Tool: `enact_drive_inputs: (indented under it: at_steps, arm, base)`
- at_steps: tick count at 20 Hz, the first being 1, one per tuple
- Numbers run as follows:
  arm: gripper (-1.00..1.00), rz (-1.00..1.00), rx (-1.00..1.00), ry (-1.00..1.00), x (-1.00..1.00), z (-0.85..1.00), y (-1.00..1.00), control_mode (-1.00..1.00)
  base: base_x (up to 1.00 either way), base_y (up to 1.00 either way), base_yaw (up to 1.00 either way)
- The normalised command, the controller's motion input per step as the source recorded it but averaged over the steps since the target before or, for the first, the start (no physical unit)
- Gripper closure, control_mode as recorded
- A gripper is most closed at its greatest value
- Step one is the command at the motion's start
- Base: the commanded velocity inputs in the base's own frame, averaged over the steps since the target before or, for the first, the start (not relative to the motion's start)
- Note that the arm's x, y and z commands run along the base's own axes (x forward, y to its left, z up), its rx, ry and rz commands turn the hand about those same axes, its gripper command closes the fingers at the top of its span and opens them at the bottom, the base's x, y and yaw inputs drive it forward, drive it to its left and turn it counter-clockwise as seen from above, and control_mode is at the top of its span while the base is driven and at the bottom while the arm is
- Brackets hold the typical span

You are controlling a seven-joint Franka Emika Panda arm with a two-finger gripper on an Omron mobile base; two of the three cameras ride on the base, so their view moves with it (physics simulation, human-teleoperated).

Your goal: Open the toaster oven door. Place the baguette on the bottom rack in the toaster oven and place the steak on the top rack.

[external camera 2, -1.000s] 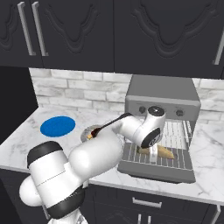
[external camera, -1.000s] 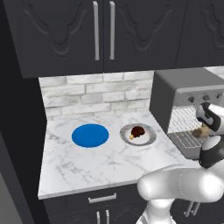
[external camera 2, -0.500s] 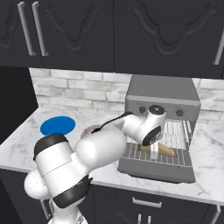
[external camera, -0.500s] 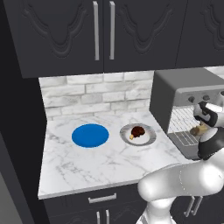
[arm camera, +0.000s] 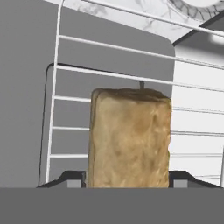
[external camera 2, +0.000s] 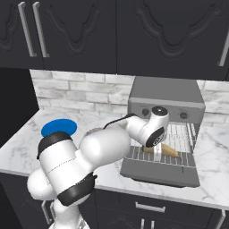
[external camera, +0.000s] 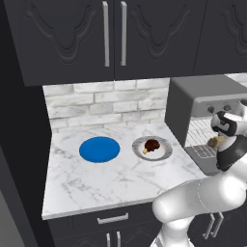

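Gripper: jaws part-open, clasping the baguette on either side, over the wire rack just inside the toaster oven. Steak: on plate, mid-worktop, open marble around.

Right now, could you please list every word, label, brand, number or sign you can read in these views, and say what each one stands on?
There is no readable text in any view.
The toaster oven has round knobs on its front strip, with no legible markings.
The cabinet doors, blue plate and baguette bear no writing.
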Motion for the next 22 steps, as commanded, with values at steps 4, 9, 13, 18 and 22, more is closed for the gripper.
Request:
enact_drive_inputs:
  at_steps: [4,9,13,18,22]
  arm:
    - [-1.0,-0.05,0.0,-0.01,-0.17,-0.34,0.0,-1.0]
    - [-1.0,-0.02,0.0,-0.06,-0.05,-0.12,-0.15,-1.0]
    - [-1.0,0.0,0.0,-0.09,-0.01,0.0,-0.21,-1.0]
    - [-1.0,0.0,0.0,-0.13,-0.02,0.0,-0.07,-1.0]
    - [-1.0,0.0,0.0,-0.16,-0.01,0.19,0.0,-1.0]
  base:
    - [0.0,0.0,0.0]
    - [0.0,0.0,0.0]
    - [0.0,0.0,0.0]
    - [0.0,0.0,0.0]
    - [0.0,0.0,0.0]
